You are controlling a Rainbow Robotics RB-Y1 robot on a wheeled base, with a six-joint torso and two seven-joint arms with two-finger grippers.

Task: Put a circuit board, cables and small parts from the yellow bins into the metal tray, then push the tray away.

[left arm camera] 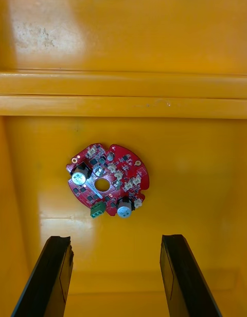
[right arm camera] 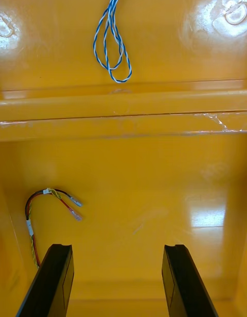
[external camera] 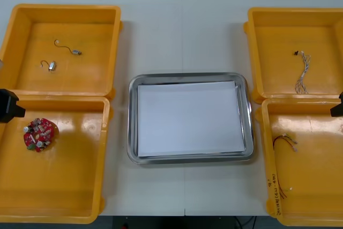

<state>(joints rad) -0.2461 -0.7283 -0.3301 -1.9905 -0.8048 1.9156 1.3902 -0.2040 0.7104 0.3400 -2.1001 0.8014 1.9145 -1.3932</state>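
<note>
A round red circuit board [external camera: 39, 134] [left arm camera: 108, 179] lies in the near left yellow bin [external camera: 80, 197]. My left gripper [left arm camera: 116, 276] hangs open above that bin, the board just ahead of its fingers. My right gripper [right arm camera: 118, 281] is open over the near right yellow bin [external camera: 316, 186], where a red and yellow cable [right arm camera: 49, 209] [external camera: 284, 142] lies beside one of its fingers [right arm camera: 51, 281]. A twisted blue and white cable [right arm camera: 112, 39] [external camera: 303, 73] rests in the far right bin [external camera: 257, 52]. The metal tray [external camera: 133, 156], white inside, sits mid-table.
Small metal parts with thin wires [external camera: 49, 65] [external camera: 75, 52] lie in the far left yellow bin [external camera: 107, 20]. Parts of both arms show at the front view's left edge [external camera: 8, 105] and right edge [external camera: 337, 108]. Bare table lies beyond the tray.
</note>
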